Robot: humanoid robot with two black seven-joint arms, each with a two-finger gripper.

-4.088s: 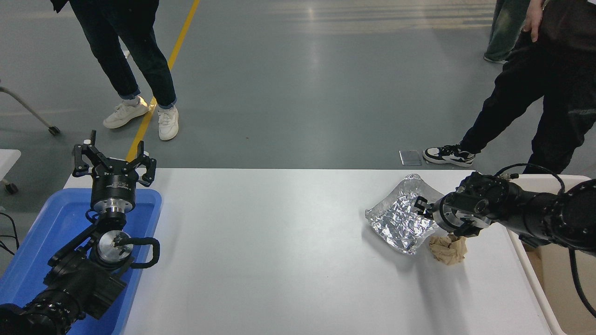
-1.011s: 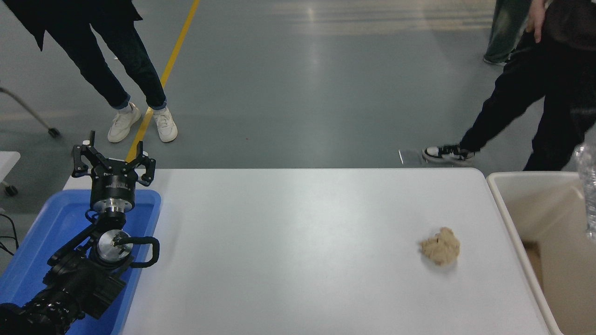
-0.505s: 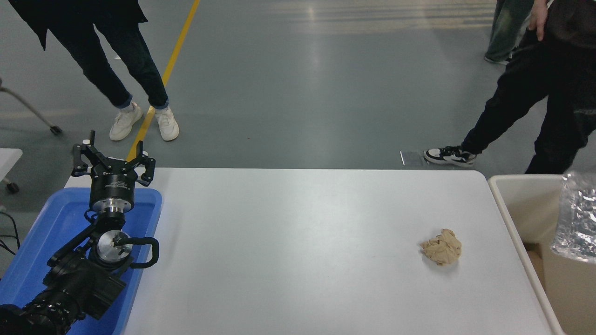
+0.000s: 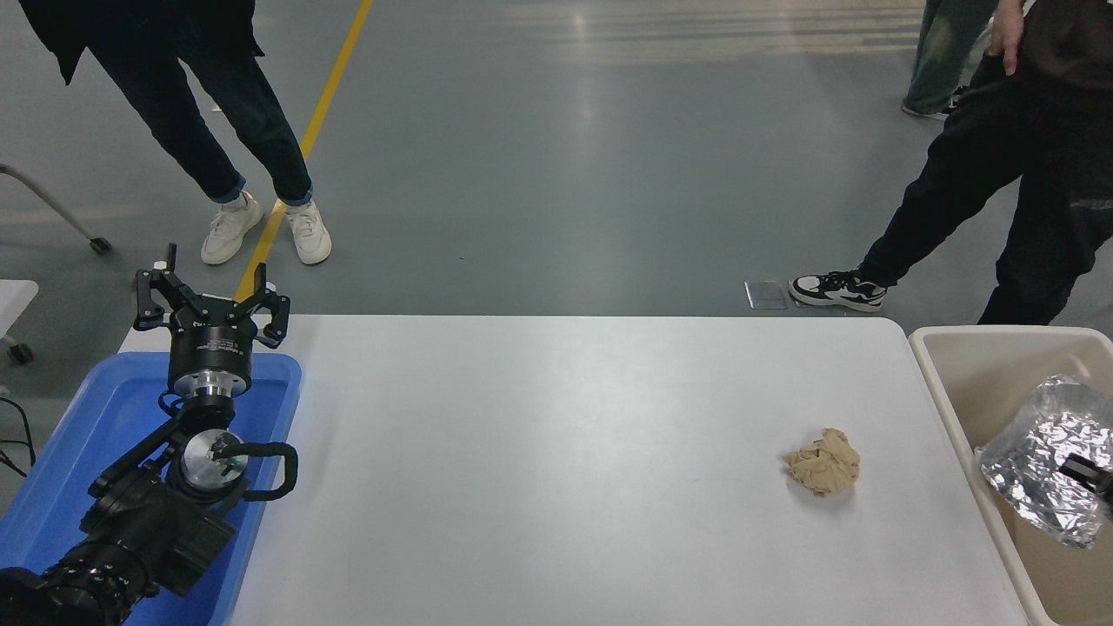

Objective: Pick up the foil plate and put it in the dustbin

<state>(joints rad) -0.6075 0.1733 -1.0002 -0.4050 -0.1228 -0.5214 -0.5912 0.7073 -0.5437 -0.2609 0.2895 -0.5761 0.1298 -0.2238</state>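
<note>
The foil plate [image 4: 1035, 456], shiny crinkled silver, hangs tilted inside the opening of the cream dustbin [image 4: 942, 380] at the table's right end. Only a black fingertip of my right gripper [image 4: 1092, 475] shows at the picture's right edge, lying on the plate and holding it; the rest of the arm is out of view. My left gripper [image 4: 211, 306] is parked at the lower left above the blue tray, its fingers spread open and empty.
A crumpled tan paper ball [image 4: 823, 461] lies on the white table [image 4: 539, 452] near the dustbin. A blue tray [image 4: 74, 435] sits at the left end. One person's legs [image 4: 230, 148] stand at the far left, another's [image 4: 1000, 183] at the far right.
The foil plate was lifted off the table beside the paper ball and carried right. In the last half second it has come down lower into the dustbin's opening. The left arm has not moved.
</note>
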